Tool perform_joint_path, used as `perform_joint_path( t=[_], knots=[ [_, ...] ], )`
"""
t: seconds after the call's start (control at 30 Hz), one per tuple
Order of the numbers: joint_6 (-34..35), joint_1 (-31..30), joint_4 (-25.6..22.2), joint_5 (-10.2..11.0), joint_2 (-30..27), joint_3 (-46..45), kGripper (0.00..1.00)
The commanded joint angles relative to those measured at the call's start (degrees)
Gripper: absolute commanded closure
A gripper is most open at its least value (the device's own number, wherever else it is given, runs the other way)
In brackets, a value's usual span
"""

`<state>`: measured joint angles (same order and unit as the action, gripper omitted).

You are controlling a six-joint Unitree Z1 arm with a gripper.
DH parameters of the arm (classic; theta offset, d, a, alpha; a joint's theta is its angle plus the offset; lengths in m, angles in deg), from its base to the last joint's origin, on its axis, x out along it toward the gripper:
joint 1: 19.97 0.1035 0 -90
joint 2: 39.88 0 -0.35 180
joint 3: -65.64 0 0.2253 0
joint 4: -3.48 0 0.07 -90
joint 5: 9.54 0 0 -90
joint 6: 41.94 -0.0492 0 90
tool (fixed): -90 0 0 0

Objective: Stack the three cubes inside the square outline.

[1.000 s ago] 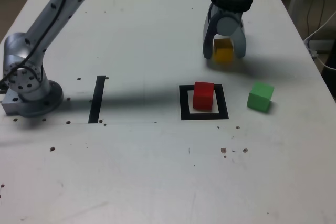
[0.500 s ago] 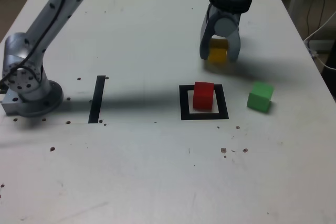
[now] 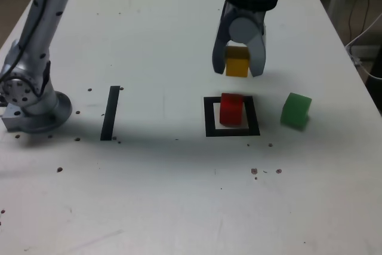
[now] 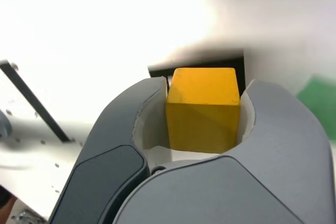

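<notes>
The gripper (image 3: 238,64), clamped on the yellow cube (image 3: 237,63) and holding it above the table (image 3: 167,40) just behind the square outline (image 3: 232,130), has one layer down, the red cube (image 3: 231,108) inside it, while the green cube (image 3: 295,110) waits beside on the exterior view's right.

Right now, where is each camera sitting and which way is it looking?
Exterior view: sits off the arm, above the table's near edge, looking down across it; it shows the arm's base, the gripper holding the yellow cube, the red cube in the square outline and the green cube.
Wrist view: sits on the wrist, looking out past the fingers at the yellow cube.
Shared: yellow cube, fingers, outline, green cube.
</notes>
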<state>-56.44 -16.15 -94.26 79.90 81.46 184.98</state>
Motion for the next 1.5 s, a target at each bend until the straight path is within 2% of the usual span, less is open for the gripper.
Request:
perform_joint_path(
  t=[0.0, 0.33, 0.87, 1.37, 1.47],
  knots=[
    [1.45, -1.96, -0.06, -0.64, -1.19, -0.80, 0.71],
    [5.25, -6.67, 0.15, -1.95, -1.85, -2.47, 0.71],
    [5.58, -6.65, 1.55, -2.85, 0.23, -3.30, 0.70],
    [4.87, -5.57, 2.75, -2.69, 1.50, -4.29, 0.70],
    [4.77, -5.57, 3.03, -2.67, 1.53, -4.38, 0.67]
  ],
)
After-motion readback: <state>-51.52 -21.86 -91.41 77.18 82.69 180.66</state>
